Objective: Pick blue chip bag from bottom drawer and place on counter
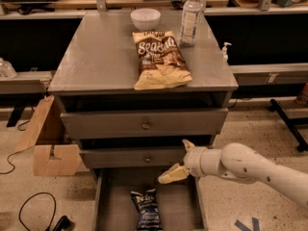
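Note:
The blue chip bag (147, 209) lies flat on the floor of the open bottom drawer (115, 203), near its middle. My gripper (179, 160) hangs over the drawer's back right part, above and to the right of the bag, not touching it. Its two pale fingers (172, 174) are spread apart and hold nothing. The white arm reaches in from the lower right. The grey counter (94, 57) is the cabinet's top, above two shut drawers with round knobs.
A tan "Sea Salt" bag (159, 59), a white bowl (145, 18) and a water bottle (190, 15) stand on the counter. A cardboard box (47, 143) and a black cable (33, 214) lie on the floor at the left. A wooden bench runs behind.

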Tool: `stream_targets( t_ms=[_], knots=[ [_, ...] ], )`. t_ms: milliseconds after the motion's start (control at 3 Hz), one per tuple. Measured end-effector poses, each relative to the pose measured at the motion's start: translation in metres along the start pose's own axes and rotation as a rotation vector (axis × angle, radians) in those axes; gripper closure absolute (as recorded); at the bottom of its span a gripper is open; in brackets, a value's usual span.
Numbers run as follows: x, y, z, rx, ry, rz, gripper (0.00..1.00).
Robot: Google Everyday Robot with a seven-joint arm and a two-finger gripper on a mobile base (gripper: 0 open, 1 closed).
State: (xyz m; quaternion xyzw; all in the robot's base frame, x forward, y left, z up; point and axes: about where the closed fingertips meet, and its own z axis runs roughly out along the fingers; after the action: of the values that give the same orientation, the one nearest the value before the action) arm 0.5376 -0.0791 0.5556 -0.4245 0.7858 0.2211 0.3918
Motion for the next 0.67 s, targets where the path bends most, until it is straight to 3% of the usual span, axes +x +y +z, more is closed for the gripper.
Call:
stream_targets(
  t_ms=[333, 667],
  knots=[
    [0.034, -0.002, 0.032, -0.012, -0.022, 0.01, 0.0],
    [0.074, -0.001, 0.044, -0.015, -0.015, 0.02, 0.0]
  ],
)
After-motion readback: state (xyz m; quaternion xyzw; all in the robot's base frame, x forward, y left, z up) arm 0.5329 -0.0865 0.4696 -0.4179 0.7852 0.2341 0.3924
